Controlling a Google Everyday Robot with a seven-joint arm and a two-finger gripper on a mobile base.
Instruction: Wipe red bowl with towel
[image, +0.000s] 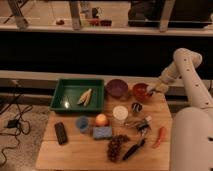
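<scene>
Pincer (153, 90) over the right rim of the red bowl (141, 92); whether it grips anything, I cannot tell.
On the worktop (75, 152), a white cup (120, 113) stands nearer and left of the pincer. The red bowl is just left, the purple bowl (116, 88) left beyond it, and the green tray (79, 95) well left.

Likely a robotics lab: cluttered wooden table (75, 155) below a railing (75, 28); jaws at red bowl (141, 92).
</scene>
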